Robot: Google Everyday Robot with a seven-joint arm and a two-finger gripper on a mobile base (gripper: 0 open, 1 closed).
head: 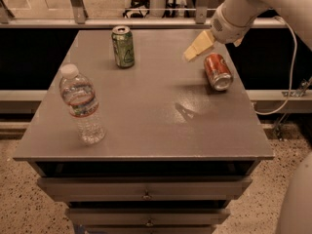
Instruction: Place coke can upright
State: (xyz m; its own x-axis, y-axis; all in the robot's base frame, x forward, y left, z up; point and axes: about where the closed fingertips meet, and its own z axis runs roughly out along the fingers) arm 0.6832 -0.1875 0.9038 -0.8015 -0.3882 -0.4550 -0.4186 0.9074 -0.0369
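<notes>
Red-orange aluminium with silver ends, the small coke can [217, 71] is seen lying on its side near the right edge of the flat grey table top [146, 130], one silver end turned toward the camera. The cream-coloured gripper [197, 48] on the white robot arm [243, 9] is held above the table, just up and to the left of the coke can and pointing down to the left; nothing is carried in it, and it is wide open. A green drink can [123, 47] is stood upright toward the far left of the table. A clear plastic water bottle with a white cap [83, 106] is stood upright near the front left corner, well apart from both cans. Grey drawers [146, 191] are seen beneath the table top
</notes>
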